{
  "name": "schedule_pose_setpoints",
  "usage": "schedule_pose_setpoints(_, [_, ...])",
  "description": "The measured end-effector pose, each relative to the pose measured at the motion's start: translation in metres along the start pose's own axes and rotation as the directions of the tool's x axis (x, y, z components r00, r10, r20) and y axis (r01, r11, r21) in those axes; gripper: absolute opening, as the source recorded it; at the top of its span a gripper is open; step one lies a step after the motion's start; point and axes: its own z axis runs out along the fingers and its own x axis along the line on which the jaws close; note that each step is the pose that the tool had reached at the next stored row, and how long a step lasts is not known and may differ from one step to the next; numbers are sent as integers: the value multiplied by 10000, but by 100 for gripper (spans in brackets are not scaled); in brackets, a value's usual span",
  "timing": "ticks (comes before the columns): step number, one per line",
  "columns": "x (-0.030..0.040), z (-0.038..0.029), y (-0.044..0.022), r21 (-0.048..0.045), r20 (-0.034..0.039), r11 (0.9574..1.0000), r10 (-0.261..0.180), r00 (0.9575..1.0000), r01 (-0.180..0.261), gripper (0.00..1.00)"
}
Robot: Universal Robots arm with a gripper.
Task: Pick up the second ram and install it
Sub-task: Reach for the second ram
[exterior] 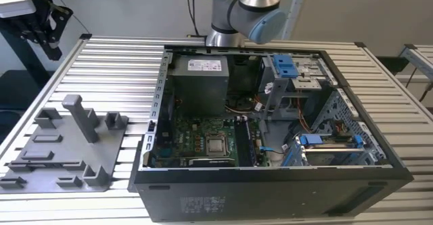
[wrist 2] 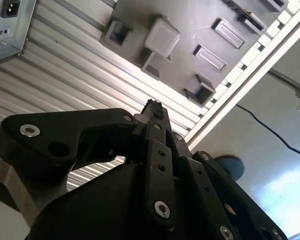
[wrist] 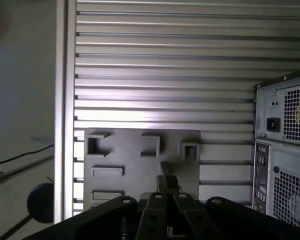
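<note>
My gripper (exterior: 52, 52) hangs shut and holds nothing, high over the far corner of the table at the exterior view's left. In both wrist views its fingertips (wrist 2: 152, 107) (wrist: 167, 181) meet short of the grey holder plate (exterior: 61, 149) (wrist 2: 190, 30) (wrist: 140, 150), whose pockets look bare. Inside the open computer case (exterior: 271, 184), long thin dark memory sticks (exterior: 244, 141) stand in the motherboard slots beside the processor socket (exterior: 216, 145). I cannot tell which of them is the second ram.
A tall grey post (exterior: 81, 116) (wrist 2: 162, 35) rises from the holder plate. The slatted aluminium table (exterior: 115, 68) carries both plate and case. The case's rear panel (wrist: 285, 150) lies beside the plate. The arm's base (exterior: 244, 17) stands behind the case.
</note>
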Motion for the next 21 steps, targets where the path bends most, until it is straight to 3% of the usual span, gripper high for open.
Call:
schedule_pose_setpoints(13, [365,15,1,-3,-7,9999,-142,9999,142,11])
schedule_pose_setpoints(21, [398,19,-20,-3,-9,9999,-156,9999,156,11])
